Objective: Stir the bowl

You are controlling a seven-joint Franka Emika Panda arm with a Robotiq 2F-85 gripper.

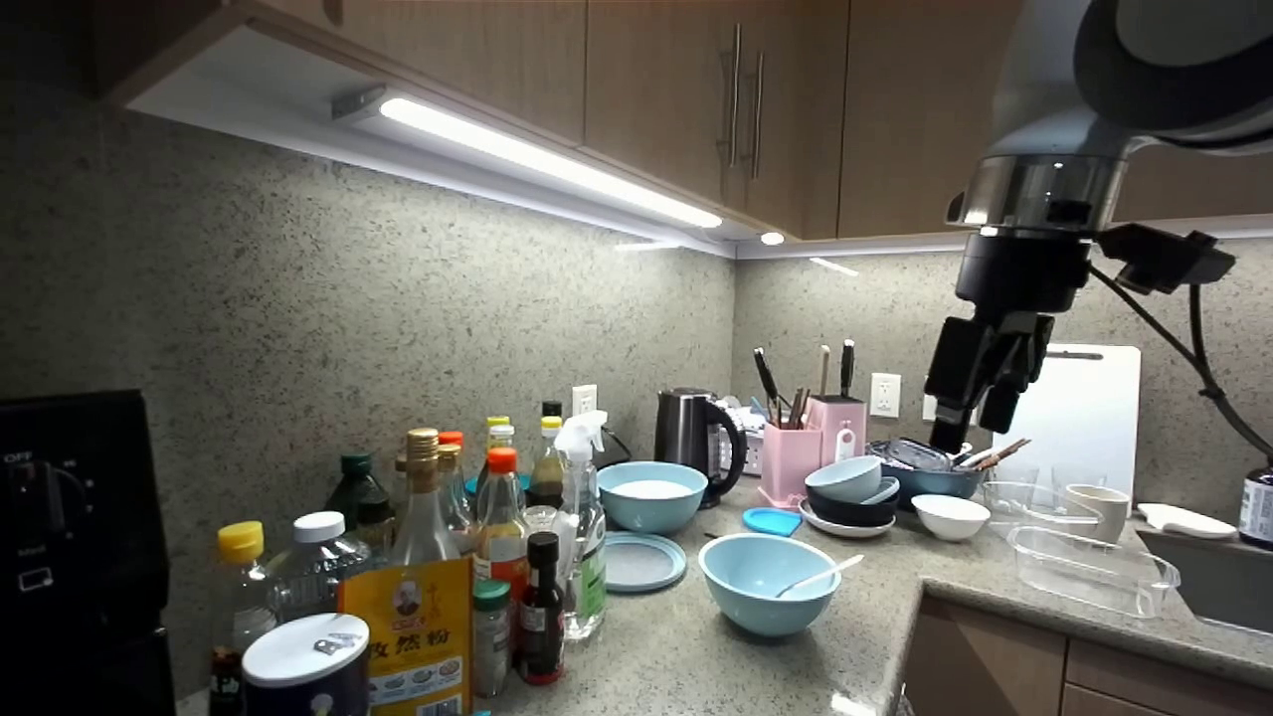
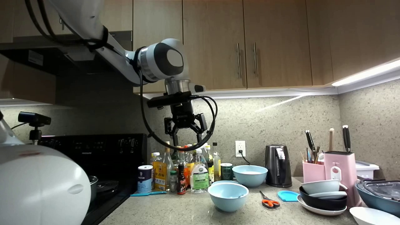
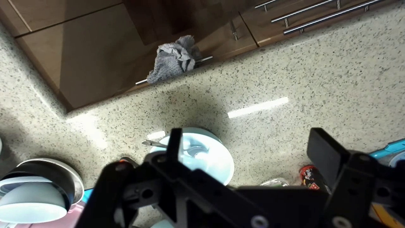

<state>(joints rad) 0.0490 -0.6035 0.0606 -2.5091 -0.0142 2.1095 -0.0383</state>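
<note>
The light-blue bowl (image 1: 761,602) stands upright on the counter, and it also shows in an exterior view (image 2: 228,201) and in the wrist view (image 3: 218,158). A metal spoon (image 1: 825,574) lies in it, its handle leaning out over the rim. The spoon handle also shows in the wrist view (image 3: 154,143), partly behind a finger. My gripper (image 2: 187,140) is open and empty, high above the counter and apart from the bowl. In the wrist view the fingers (image 3: 246,145) are wide apart, with the bowl below the left finger.
Bottles (image 2: 200,176) stand along the back wall. Behind are a second light-blue bowl (image 1: 651,507) with white contents, a kettle (image 2: 278,165) and orange scissors (image 2: 270,203). Stacked dishes (image 1: 850,512) and a pink knife block (image 2: 340,168) stand near the corner. A cloth (image 3: 174,58) hangs at the counter edge.
</note>
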